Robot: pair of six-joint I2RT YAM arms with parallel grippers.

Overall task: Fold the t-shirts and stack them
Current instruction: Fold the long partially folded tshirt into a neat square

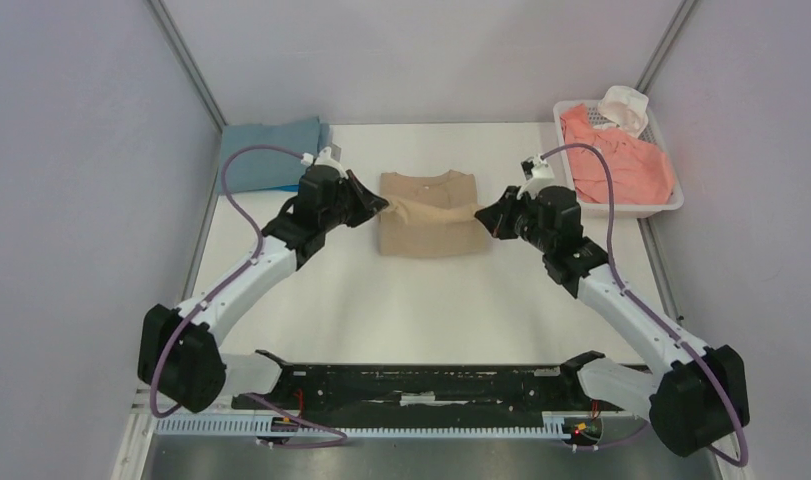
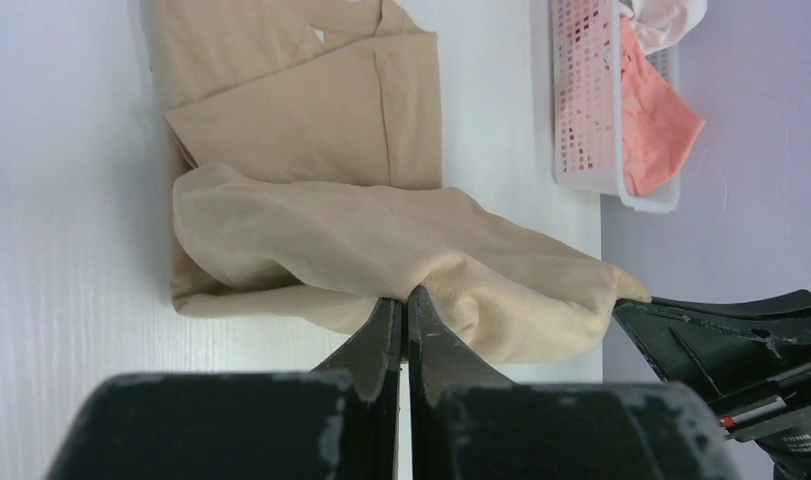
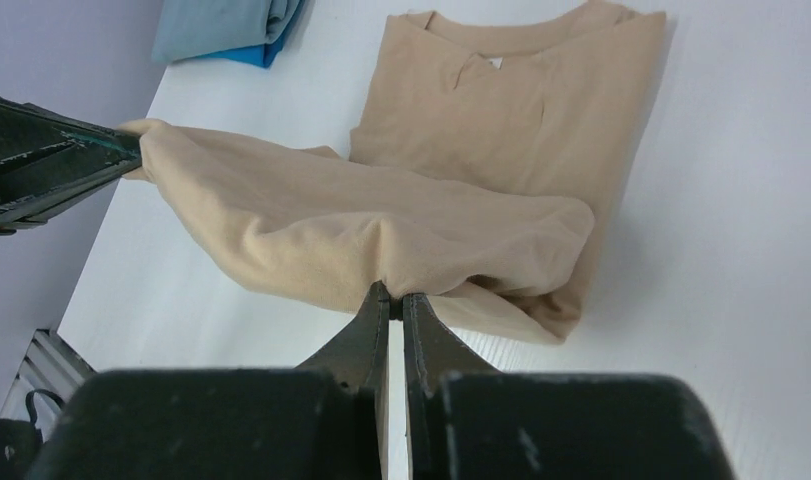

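A tan t-shirt [image 1: 428, 215] lies partly folded on the white table's middle back, collar toward the far side. My left gripper [image 1: 384, 208] is shut on its left edge and my right gripper [image 1: 481, 213] is shut on its right edge. Between them they hold a lifted fold of the cloth stretched above the rest of the shirt. The left wrist view shows the tan t-shirt [image 2: 311, 240] pinched at my left gripper [image 2: 407, 297]. The right wrist view shows the tan t-shirt [image 3: 381, 225] pinched at my right gripper [image 3: 395, 296].
Folded grey-blue and bright blue t-shirts [image 1: 273, 152] are stacked at the back left corner. A white perforated basket [image 1: 671, 205] at the back right holds a salmon-pink t-shirt [image 1: 621, 160] and a white cloth [image 1: 624, 108]. Grey walls close both sides.
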